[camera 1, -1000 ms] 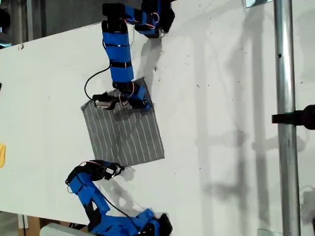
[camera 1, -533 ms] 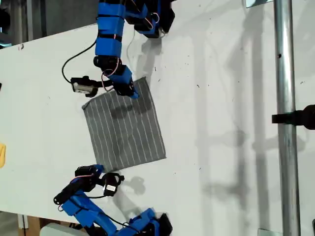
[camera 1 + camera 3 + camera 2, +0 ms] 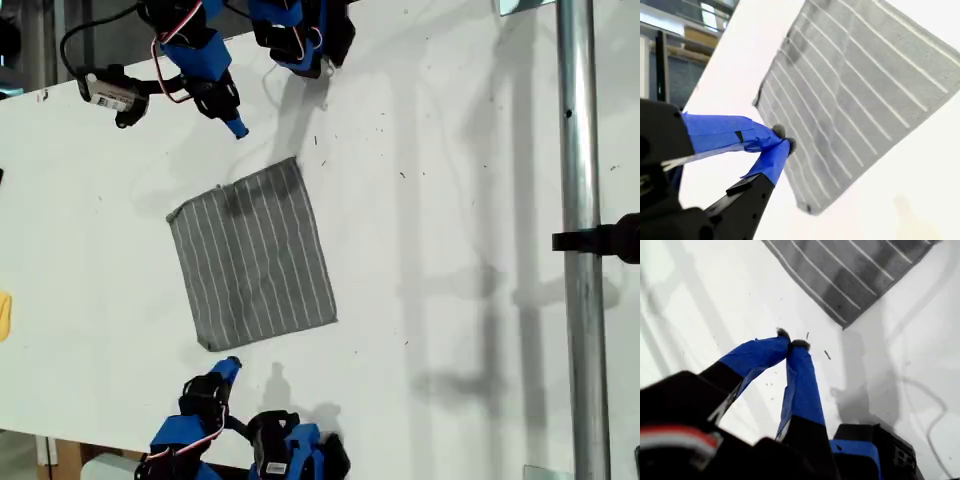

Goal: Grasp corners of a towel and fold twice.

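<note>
Grey towel point(image 3: 255, 255) sits flat mid exterior view since my first gripper point(image 3: 238, 130) and my second gripper point(image 3: 230, 366) backed off, both pinched shut and empty, so folding looks done.

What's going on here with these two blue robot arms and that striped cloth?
I'm a pair of small arms working on folding the grey striped towel. Right now it lies flat on the white table and neither arm is touching it. My first tool hangs shut and empty near the towel's corner toward the exterior view's top. My second tool is also shut and empty, just off the corner toward that view's bottom.
</note>
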